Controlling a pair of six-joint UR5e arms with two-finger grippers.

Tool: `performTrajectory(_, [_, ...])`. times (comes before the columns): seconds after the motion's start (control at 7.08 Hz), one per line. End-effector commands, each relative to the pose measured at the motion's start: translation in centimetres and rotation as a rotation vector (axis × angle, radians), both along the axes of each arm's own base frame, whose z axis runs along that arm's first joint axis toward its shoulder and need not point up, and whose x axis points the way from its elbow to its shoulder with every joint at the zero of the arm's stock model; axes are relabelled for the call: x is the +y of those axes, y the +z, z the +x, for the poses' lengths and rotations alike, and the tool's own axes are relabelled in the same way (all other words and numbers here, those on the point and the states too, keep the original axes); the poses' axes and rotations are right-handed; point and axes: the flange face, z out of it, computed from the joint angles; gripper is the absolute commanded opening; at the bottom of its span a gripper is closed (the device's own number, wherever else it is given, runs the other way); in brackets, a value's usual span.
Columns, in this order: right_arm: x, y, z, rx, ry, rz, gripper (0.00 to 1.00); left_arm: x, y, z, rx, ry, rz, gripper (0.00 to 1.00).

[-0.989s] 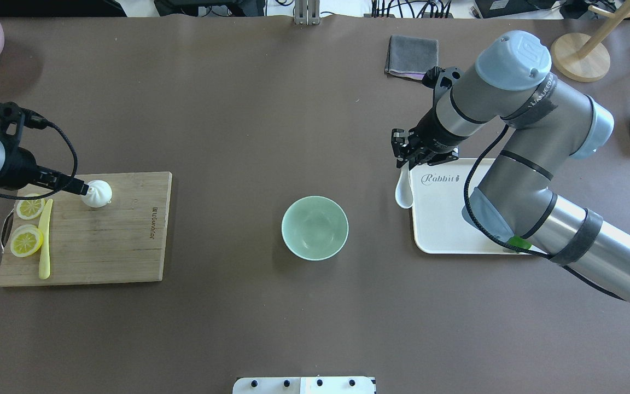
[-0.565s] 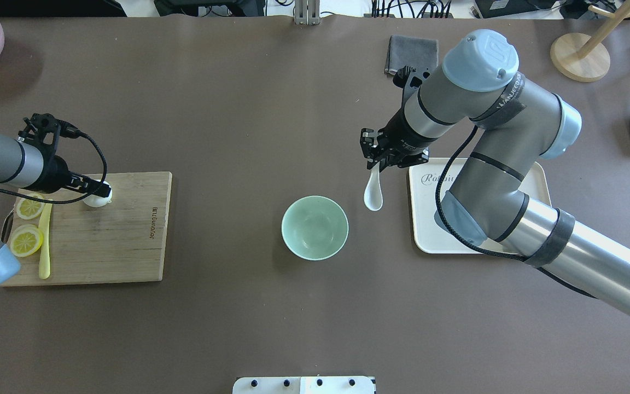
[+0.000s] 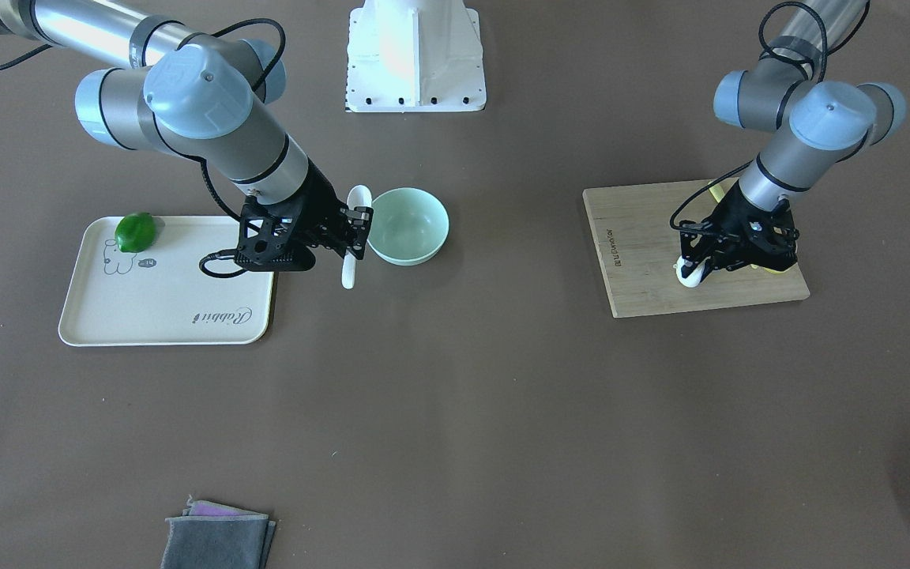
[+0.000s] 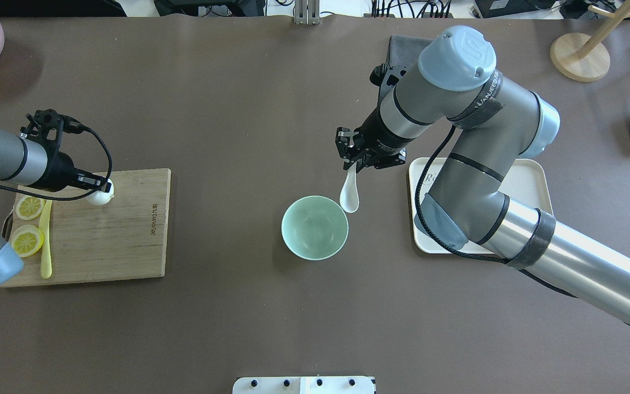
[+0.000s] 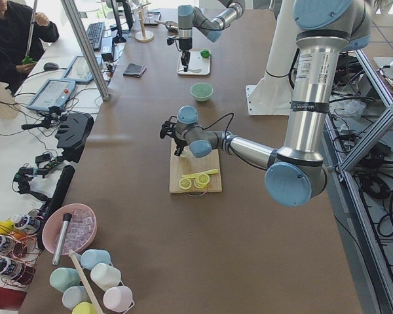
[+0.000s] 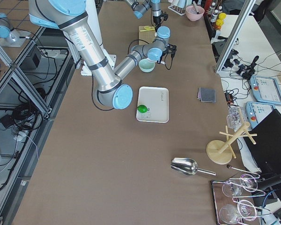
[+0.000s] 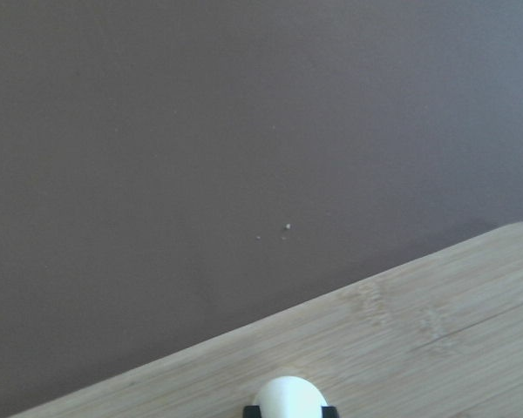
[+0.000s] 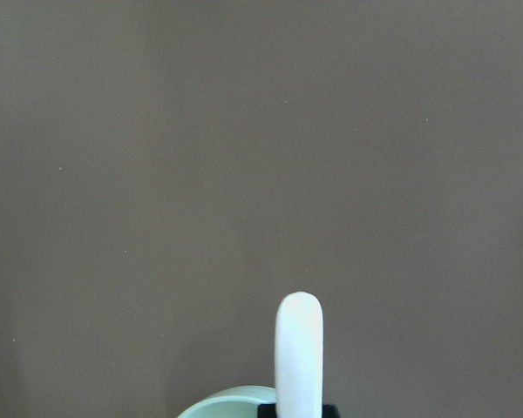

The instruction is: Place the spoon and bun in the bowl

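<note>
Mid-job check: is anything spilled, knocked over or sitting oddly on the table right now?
Nothing stands out. The bowl stands upright and empty, the right pincer holds the spoon by its handle just beside the bowl's rim, and the left pincer is closed around the bun on the cutting board.

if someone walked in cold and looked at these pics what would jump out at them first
First, the white spoon held in the right gripper, its scoop right by the rim of the mint-green bowl in the middle of the table. Next, the left gripper, down over the white bun on the wooden cutting board at the robot's left; it has closed on the bun.
</note>
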Motion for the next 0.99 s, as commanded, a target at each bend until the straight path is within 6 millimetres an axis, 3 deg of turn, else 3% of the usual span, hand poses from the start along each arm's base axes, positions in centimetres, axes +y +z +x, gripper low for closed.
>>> performTrajectory(0.0, [1.3, -1.1, -1.8, -0.001, 0.000, 0.014, 0.00, 0.8, -5.8, -0.3, 0.027, 0.012, -0.038, 0.00])
performTrajectory(0.14, [2.8, -1.6, -3.8, 0.008, 0.000, 0.039, 0.00, 0.4, -8.8, 0.1, 0.061, 0.000, -0.032, 0.00])
performTrajectory(0.42, [6.6, -1.2, -7.9, 0.040, -0.009, 0.082, 0.00, -2.3, -18.0, 3.0, 0.148, -0.087, -0.136, 0.00])
performTrajectory(0.57, [6.9, -0.4, -8.9, 0.059, -0.010, 0.084, 0.00, -2.8, -21.5, 4.5, 0.156, -0.103, -0.180, 0.00])
performTrajectory(0.71, [6.7, -0.5, -9.1, 0.062, -0.013, 0.092, 0.00, -2.6, -21.7, 5.1, 0.149, -0.101, -0.184, 0.00])
performTrajectory(0.85, [6.4, -0.3, -9.3, 0.071, 0.003, 0.103, 0.19, -2.5, -21.4, 5.7, 0.143, -0.101, -0.196, 0.00])
